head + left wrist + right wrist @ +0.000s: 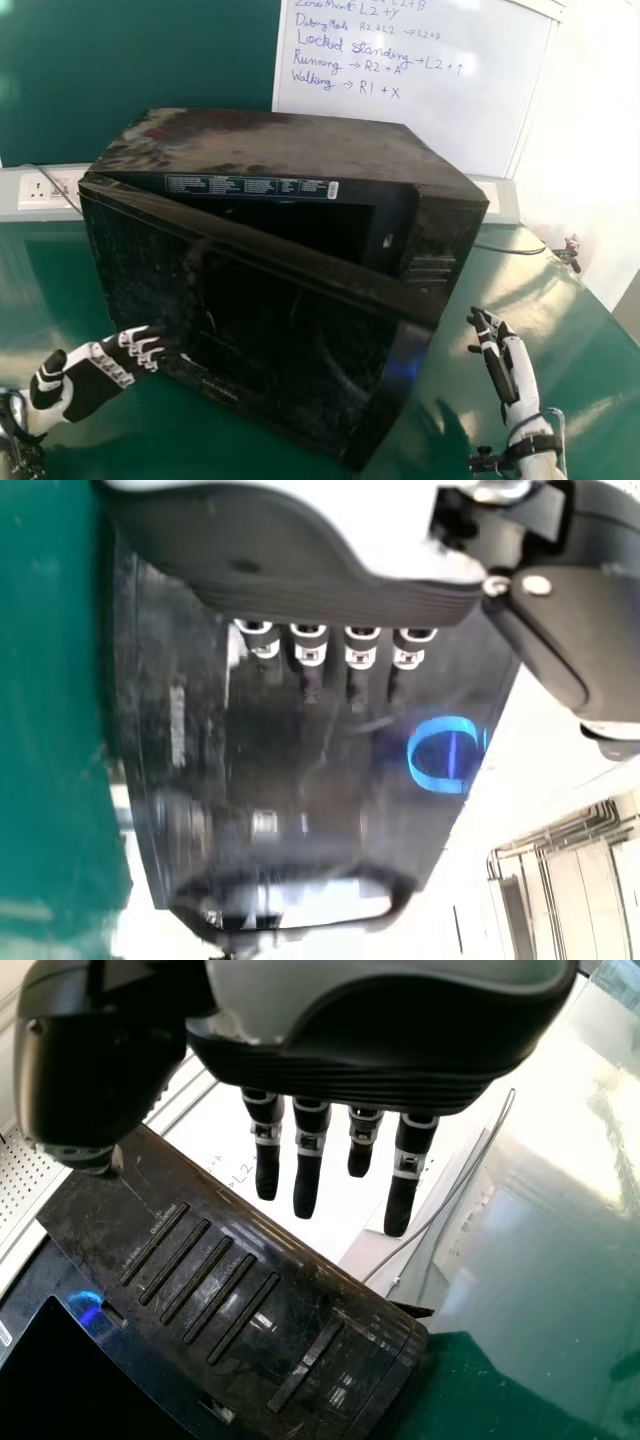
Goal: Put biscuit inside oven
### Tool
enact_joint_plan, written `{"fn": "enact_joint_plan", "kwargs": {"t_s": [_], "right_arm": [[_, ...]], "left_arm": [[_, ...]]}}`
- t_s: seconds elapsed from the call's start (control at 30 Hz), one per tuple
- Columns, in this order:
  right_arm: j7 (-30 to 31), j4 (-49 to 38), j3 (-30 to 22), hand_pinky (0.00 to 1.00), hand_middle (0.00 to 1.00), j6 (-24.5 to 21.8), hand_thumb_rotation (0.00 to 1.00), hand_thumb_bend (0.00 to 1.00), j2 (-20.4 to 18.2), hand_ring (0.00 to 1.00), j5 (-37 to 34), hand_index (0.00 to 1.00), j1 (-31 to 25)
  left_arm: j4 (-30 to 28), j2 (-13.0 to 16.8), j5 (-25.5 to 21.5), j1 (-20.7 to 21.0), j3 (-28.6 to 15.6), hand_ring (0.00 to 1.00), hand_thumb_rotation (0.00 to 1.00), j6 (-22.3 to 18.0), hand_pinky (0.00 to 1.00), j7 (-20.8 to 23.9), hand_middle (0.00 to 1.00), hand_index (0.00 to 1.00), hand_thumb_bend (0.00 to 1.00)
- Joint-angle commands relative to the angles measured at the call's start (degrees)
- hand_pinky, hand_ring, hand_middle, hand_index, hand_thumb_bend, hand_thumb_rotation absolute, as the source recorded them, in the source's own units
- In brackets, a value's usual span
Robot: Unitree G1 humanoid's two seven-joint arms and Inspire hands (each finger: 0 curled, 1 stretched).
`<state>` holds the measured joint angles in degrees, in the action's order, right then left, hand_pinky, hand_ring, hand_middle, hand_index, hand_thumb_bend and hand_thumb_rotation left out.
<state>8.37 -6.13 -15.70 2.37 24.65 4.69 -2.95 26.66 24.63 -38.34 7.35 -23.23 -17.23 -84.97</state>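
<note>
1. Head view, whiteboard point(460, 130), handwritten: I read "Locked standing → L2 + ↑", "Running → R2 + A", "Walking → R1 + X".
2. Higher on it, I make out "L2 + Y".
3. Label strip point(250, 186) on the oven point(290, 140), above its opening: print too small for me to read.
4. Right wrist view: I read "L2" on the whiteboard.

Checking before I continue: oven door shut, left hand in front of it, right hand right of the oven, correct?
No, the door isn't shut: the head view shows it partly open, the inside of the oven visible. The left hand and right hand are where you say.
</note>
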Motion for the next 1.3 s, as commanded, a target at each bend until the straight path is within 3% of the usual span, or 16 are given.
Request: {"fn": "enact_joint_plan", "kwargs": {"t_s": [0.0,0.37,0.47,0.7,0.97,1.27], "right_arm": [[-0.6,-0.9,0.0,0.75,0.85,-0.8,0.61,0.75,-0.4,0.82,0.0,0.88,-0.1],[-0.4,-0.7,-0.1,0.74,0.85,-0.6,0.60,0.74,-0.5,0.82,-0.1,0.88,-0.1],[-0.4,-0.8,-0.1,0.74,0.85,-0.7,0.61,0.74,-0.4,0.82,0.0,0.88,-0.1],[-0.4,-0.6,0.0,0.73,0.86,-0.6,0.61,0.76,-0.5,0.81,0.0,0.88,0.1],[-0.6,-1.0,0.0,0.72,0.86,-1.2,0.60,0.76,-0.6,0.81,0.0,0.89,0.0],[-0.8,-0.9,0.0,0.73,0.86,-0.8,0.62,0.77,-0.5,0.82,0.4,0.88,-0.2]], "left_arm": [[-1.5,-0.5,0.5,0.6,1.4,0.41,0.37,0.4,0.24,0.5,0.52,0.53,1.00],[-3.9,-0.2,3.8,2.0,5.4,0.41,0.36,0.7,0.24,3.6,0.52,0.54,1.00],[-3.5,-1.1,4.9,2.7,6.2,0.42,0.38,-0.9,0.25,4.9,0.53,0.53,1.00],[-5.0,-0.9,7.4,5.0,10.2,0.44,0.31,2.3,0.25,8.6,0.60,0.55,1.00],[-5.6,-1.5,10.6,8.0,13.7,0.45,0.27,2.4,0.25,12.0,0.65,0.59,1.00],[-4.7,-1.8,11.5,10.1,15.4,0.60,0.23,4.5,0.26,14.1,0.75,0.67,1.00]]}}
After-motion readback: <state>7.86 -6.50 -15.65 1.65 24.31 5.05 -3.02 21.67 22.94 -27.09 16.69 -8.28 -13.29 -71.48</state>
